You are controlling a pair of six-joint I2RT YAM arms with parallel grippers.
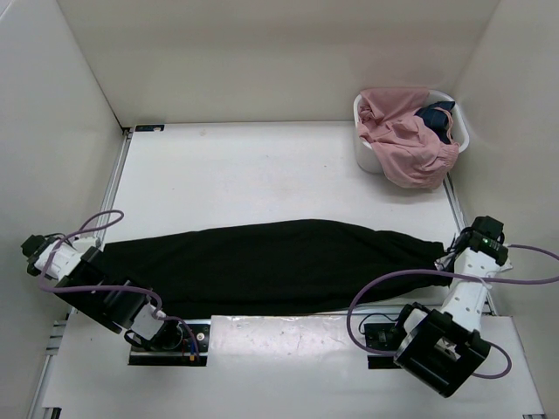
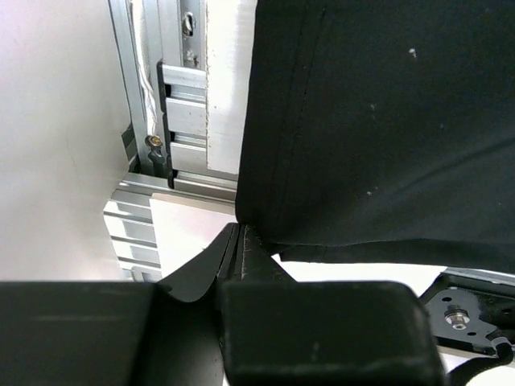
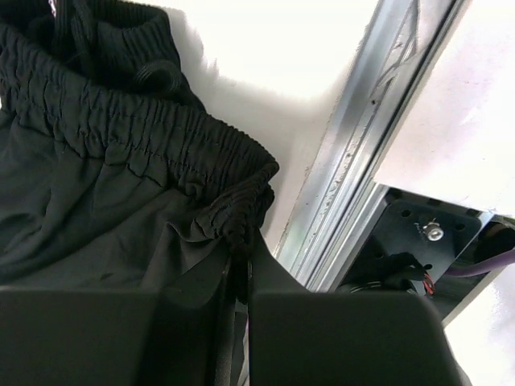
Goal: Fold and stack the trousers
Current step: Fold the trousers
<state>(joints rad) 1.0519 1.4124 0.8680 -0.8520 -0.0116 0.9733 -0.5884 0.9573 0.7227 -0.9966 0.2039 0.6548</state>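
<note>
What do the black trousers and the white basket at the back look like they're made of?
The trousers look like thin woven cloth, matte, possibly a synthetic blend: they drape flat and show stitched seams and a gathered elastic waistband. The basket looks like smooth moulded plastic, judging by its rounded white rim.

The left hand (image 2: 239, 241) and right hand (image 3: 244, 256) are both clamped closed.
</note>
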